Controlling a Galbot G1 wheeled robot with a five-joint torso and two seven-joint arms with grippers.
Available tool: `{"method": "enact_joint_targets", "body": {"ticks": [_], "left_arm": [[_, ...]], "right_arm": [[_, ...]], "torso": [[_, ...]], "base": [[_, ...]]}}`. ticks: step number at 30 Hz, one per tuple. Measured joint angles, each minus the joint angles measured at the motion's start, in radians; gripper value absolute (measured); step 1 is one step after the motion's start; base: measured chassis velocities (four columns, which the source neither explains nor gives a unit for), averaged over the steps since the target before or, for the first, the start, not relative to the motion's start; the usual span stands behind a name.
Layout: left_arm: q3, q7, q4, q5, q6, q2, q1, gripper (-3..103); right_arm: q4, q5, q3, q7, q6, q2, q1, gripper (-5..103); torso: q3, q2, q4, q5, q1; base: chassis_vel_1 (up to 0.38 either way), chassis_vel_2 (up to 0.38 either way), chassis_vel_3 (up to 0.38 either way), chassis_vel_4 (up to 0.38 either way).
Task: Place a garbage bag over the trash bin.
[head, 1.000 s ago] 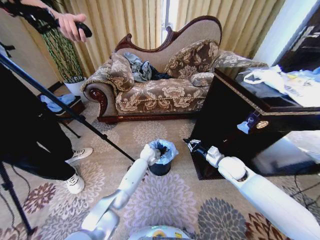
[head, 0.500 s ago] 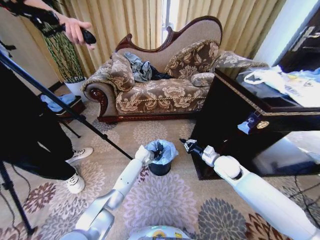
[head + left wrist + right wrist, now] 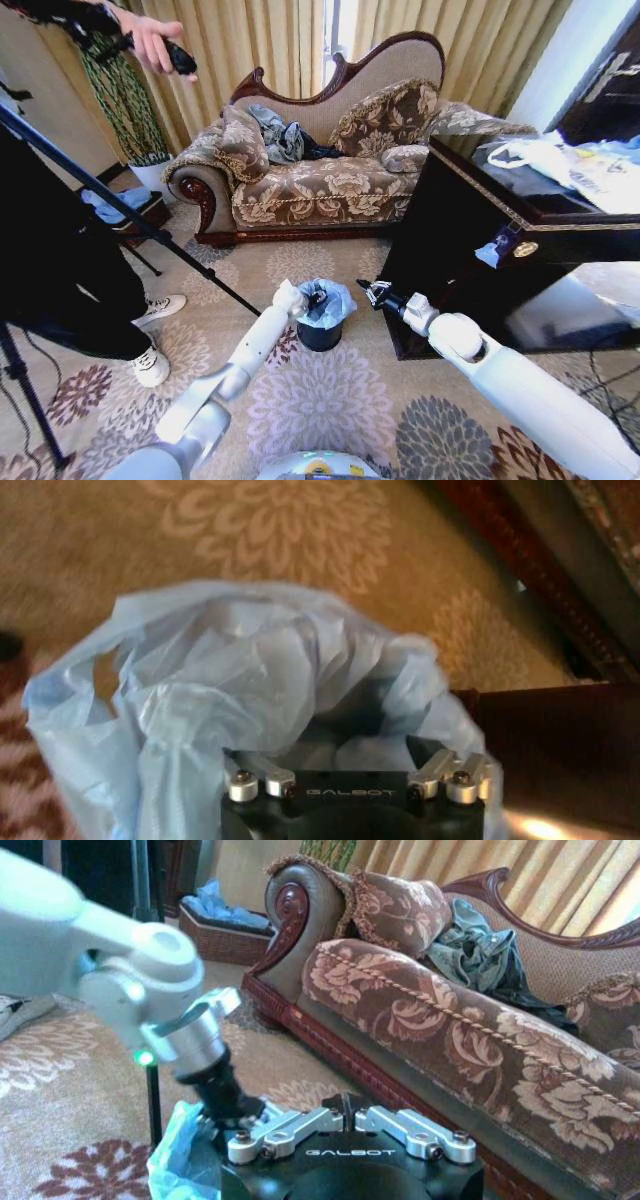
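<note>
**Bag seated in the bin mouth; right tool closing in**

The garbage bag is sitting in the mouth of the trash bin. Its pale blue film is bunching above the black rim and is not yet lying smoothly down the outside wall. The bin is standing upright on the patterned carpet, directly under the left tool and just to the left of the right tool.

The left tool is reaching into the bag from its left edge. In the left wrist view the film is wrapping round the tool's body, and the finger links are standing wide apart, so the tool is judged to be spread open inside the bag mouth rather than pinching it. Over the last second it has been drifting slightly to the robot's left and away from the robot, drawing that side of the film with it.

The right tool has been edging leftward over the same interval. It is now hovering just beside the right edge of the bag, still apart from it. In the right wrist view its finger links are lying drawn together, so it is read as closed on nothing.

Taken together, the bag mouth is being stretched from one side while the other side is still waiting to be caught. The rim on the right tool's side is probably the part left to cover. Beyond both tools the sofa is standing against the curtains, and a dark cabinet is standing just to the right of the right tool.
</note>
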Motion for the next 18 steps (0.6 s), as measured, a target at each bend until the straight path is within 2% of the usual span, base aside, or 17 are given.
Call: {"method": "enact_joint_targets", "body": {"ticks": [1,4,11,15,18], "left_arm": [[0.000,0.000,0.000,0.000,0.000,0.000,0.000,89],[0.011,0.031,0.050,0.008,0.022,-0.018,-0.046,99],[-0.007,0.047,0.078,0.014,0.049,-0.064,-0.059,100],[-0.021,0.001,0.044,-0.014,0.051,-0.068,-0.014,100],[-0.034,-0.033,-0.015,-0.040,0.052,-0.046,0.033,100]], "right_arm": [[0.000,0.000,0.000,0.000,0.000,0.000,0.000,0],[-0.001,-0.001,0.001,-0.001,0.001,0.002,-0.005,0],[-0.001,-0.003,0.011,-0.002,0.008,-0.002,-0.018,0],[-0.003,-0.003,0.017,-0.003,0.012,-0.001,-0.017,0],[-0.010,-0.005,0.019,-0.003,0.016,0.005,-0.015,0]], "torso": [[0.000,0.000,0.0000,0.0000,0.000],[0.000,0.000,0.0001,0.0000,0.000],[0.000,0.000,-0.0003,0.0001,0.000],[0.000,0.000,-0.0001,-0.0003,0.000],[0.000,0.000,-0.0001,-0.0002,0.000]], "base": [[0.000,0.000,0.000,0.000],[0.000,0.000,0.000,0.000],[0.000,0.000,0.000,0.000],[0.000,0.000,0.000,0.000],[0.000,0.000,0.000,0.000]]}}
